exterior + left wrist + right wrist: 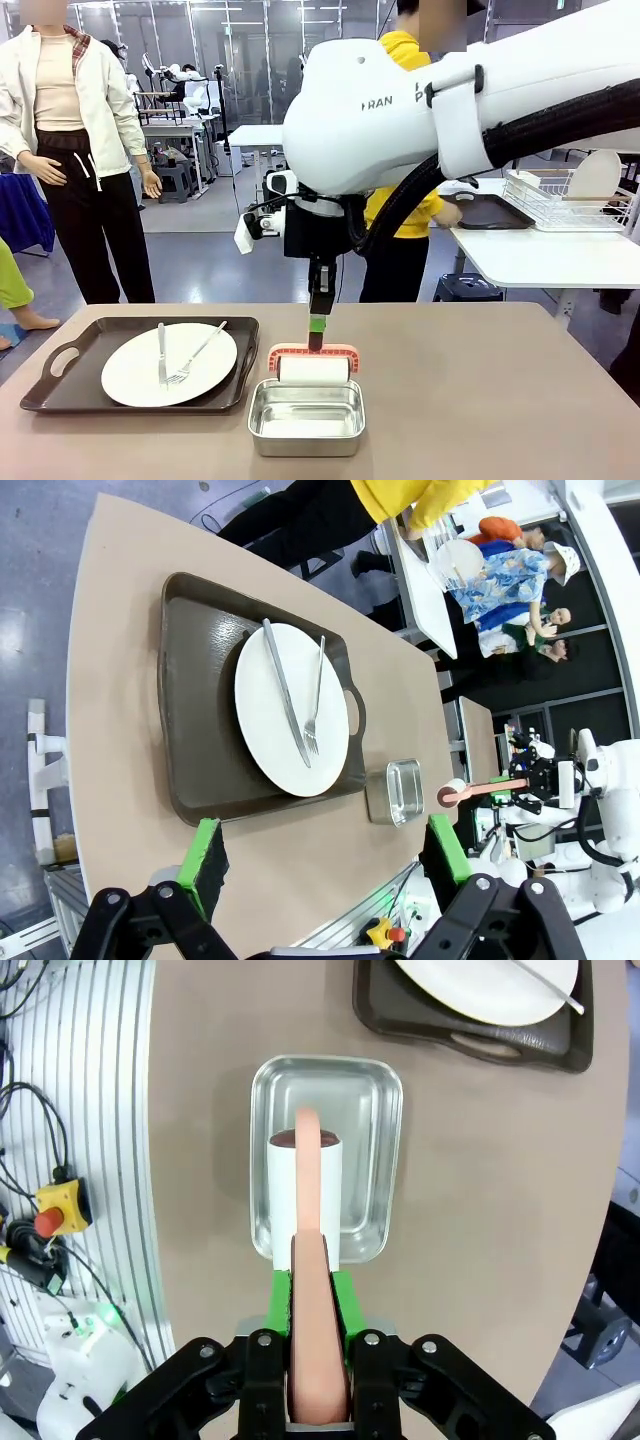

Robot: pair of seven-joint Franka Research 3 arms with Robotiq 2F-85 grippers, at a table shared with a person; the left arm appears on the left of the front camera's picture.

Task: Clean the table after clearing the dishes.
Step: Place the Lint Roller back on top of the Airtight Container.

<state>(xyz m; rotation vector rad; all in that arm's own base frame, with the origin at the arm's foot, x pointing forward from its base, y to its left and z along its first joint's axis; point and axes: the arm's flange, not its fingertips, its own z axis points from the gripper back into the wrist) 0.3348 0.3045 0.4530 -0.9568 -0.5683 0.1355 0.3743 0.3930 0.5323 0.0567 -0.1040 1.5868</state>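
Directly over rectangular steel pan (305,441): white cylindrical roller (312,371).

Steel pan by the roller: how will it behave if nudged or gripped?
The steel pan looks thin-walled, so probably light. It is low and wide, so a nudge would likely slide it over the smooth table rather than tip it. Its shiny rounded rim may slip in a pinch grip. It looks stiff, not fragile.
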